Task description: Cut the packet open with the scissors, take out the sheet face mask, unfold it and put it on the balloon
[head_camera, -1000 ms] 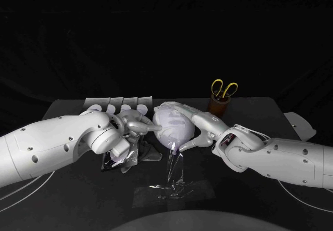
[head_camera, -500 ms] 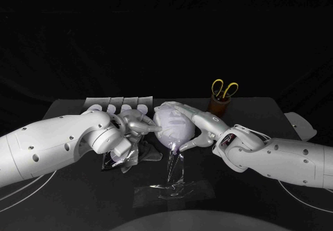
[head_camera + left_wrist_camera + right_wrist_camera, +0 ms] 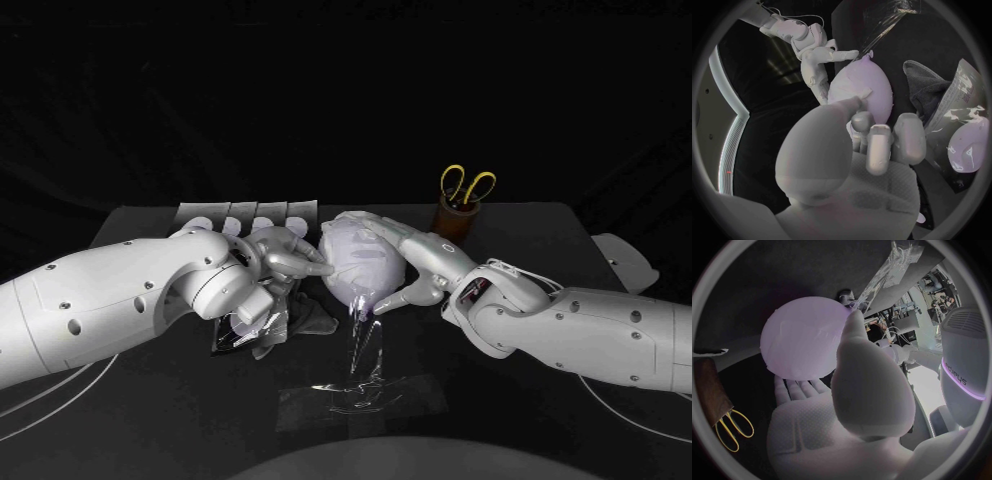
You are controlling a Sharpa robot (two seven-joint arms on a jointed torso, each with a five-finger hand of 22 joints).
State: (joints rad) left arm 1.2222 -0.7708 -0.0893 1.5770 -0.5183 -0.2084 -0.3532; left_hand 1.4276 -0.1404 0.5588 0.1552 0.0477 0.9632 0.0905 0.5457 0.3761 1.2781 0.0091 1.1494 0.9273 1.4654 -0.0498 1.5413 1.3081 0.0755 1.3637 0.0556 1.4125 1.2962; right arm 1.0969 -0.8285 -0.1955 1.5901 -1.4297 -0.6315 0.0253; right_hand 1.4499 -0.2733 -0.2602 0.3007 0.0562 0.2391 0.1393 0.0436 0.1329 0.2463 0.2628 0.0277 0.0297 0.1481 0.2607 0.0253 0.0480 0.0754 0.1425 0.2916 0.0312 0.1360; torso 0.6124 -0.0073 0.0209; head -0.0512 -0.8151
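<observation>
Yellow-handled scissors (image 3: 466, 185), pale lilac balloon (image 3: 358, 263).

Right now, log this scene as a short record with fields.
left robot hand: fingers curled, one fingertip touching the balloon's side
right robot hand: holds the balloon, fingers behind it, thumb at its knot
balloon: lilac, inflated, between the two hands, knot end toward the robot
scissors: yellow-handled, standing in a brown holder, untouched
clear film: trails from near the knot down to the table
row of packets: at the table's far edge
</observation>
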